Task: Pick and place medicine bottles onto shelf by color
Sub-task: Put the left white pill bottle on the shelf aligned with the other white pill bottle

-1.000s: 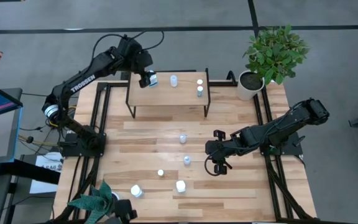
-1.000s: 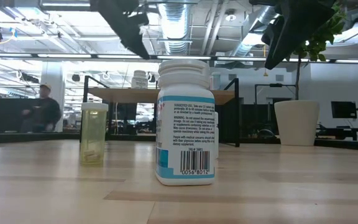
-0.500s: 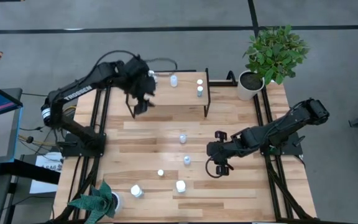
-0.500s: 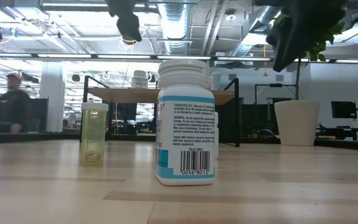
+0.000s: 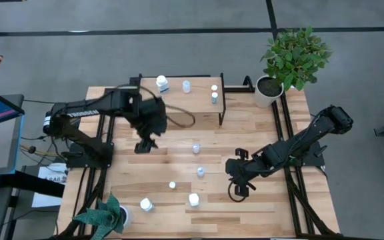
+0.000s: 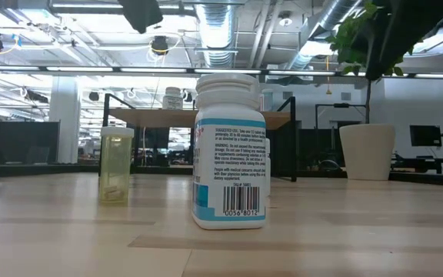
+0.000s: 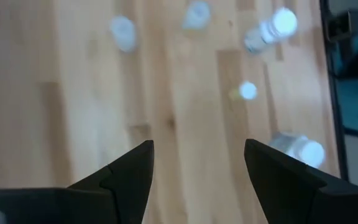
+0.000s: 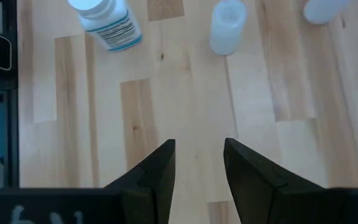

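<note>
Bottles stand in two groups: four on the shelf, five on the table nearer the front. A white bottle now sits at the shelf's back left, where the left gripper held it a second ago; that gripper has swung out over the table, fingers apart and empty. The right gripper hovers just right of the table bottles, half open, empty. Only the low view shows the room's ceiling pipes.
</note>
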`<state>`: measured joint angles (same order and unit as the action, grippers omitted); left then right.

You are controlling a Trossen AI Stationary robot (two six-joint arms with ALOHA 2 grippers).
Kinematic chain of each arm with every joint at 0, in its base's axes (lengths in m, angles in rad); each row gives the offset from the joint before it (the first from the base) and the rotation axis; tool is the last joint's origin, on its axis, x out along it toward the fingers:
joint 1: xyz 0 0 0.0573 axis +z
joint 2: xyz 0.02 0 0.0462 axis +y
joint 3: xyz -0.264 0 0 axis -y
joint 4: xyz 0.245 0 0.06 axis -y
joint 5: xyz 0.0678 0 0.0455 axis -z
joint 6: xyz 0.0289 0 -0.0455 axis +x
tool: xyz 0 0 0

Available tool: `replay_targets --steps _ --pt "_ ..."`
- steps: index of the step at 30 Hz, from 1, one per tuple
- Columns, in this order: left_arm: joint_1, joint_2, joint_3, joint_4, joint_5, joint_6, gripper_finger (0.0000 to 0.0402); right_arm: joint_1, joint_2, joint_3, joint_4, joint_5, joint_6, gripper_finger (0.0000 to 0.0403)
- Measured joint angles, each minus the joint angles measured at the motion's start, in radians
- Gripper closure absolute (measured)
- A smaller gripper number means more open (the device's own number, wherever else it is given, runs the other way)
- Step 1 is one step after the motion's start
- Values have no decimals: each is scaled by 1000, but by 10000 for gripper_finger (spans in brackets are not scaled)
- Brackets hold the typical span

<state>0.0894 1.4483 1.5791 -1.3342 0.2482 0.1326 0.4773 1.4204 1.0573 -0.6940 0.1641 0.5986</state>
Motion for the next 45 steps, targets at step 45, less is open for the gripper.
replay_targets --steps 45 --pt "-872 75 -457 543 -360 -177 166 93 0 0 86 21 161 243"
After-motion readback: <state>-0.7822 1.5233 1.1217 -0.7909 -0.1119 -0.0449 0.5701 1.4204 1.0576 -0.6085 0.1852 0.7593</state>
